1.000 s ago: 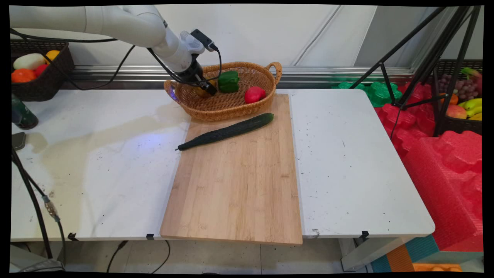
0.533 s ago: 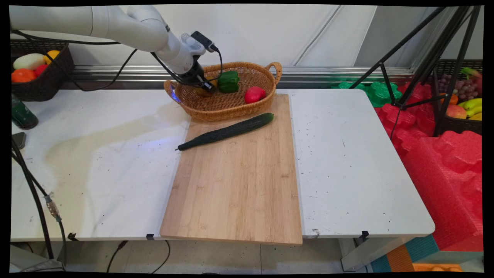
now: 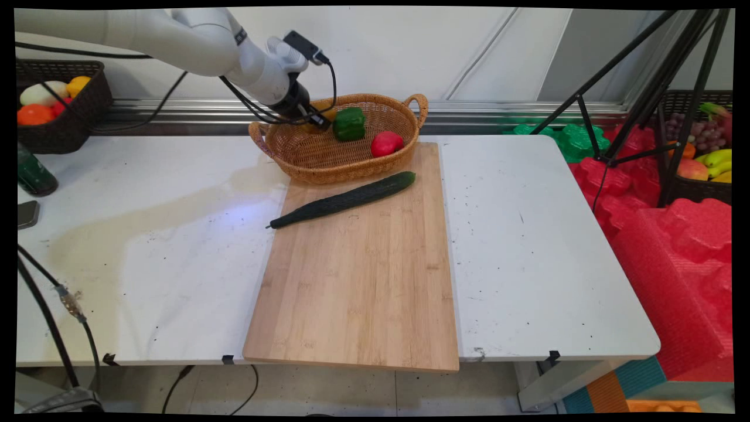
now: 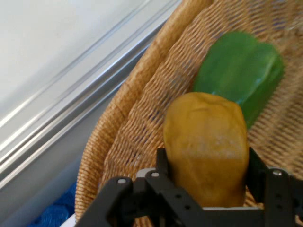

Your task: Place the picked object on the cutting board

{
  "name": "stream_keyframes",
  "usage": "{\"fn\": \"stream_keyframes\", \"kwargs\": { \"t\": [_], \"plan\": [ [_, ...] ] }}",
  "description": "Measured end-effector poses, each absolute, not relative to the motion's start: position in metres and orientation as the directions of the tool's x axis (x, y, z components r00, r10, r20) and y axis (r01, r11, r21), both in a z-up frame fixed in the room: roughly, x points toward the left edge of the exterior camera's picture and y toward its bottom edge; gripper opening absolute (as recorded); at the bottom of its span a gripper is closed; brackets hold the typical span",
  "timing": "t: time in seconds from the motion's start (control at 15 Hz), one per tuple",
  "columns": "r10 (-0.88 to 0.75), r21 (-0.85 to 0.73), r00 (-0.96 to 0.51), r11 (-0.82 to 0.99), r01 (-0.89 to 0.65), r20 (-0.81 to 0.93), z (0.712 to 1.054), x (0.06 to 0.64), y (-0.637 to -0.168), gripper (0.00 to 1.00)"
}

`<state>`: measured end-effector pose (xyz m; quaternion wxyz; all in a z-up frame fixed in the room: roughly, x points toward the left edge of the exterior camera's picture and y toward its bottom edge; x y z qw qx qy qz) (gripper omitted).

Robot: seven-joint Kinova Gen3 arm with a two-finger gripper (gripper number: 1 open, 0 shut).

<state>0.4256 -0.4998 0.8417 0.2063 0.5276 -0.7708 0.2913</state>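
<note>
Gripper: the gripper [image 4: 206, 189] is clenching a yellow pepper [image 4: 206, 149] between its two fingers, above the left part of the wicker basket [image 3: 328, 161].
Held item: the yellow pepper is sitting upright in the grasp, clear of the weave below; in the main view it is mostly hidden behind the hand, showing only as a yellow edge, probably its top.
Neighbours: a green pepper [image 3: 349, 123] is lying just beside the held one, against the basket's far wall; a red pepper [image 3: 387, 143] is resting at the basket's right end.
Support: the basket is straddling the far edge of the wooden cutting board [image 3: 357, 281], which is lying on the white table [image 3: 146, 246].
Board: a cucumber [image 3: 344, 200] is lying diagonally across it, near the basket.
</note>
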Motion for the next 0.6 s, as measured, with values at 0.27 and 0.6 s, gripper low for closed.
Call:
{"fn": "stream_keyframes", "kwargs": {
  "t": [0.27,0.6],
  "plan": [
    [-0.635,-0.239,-0.391,0.315,-0.918,0.666,0.875,0.410,-0.462,0.00],
    [-0.563,-0.246,-0.467,0.424,-0.871,0.682,0.904,0.385,-0.403,0.00]
  ]
}}
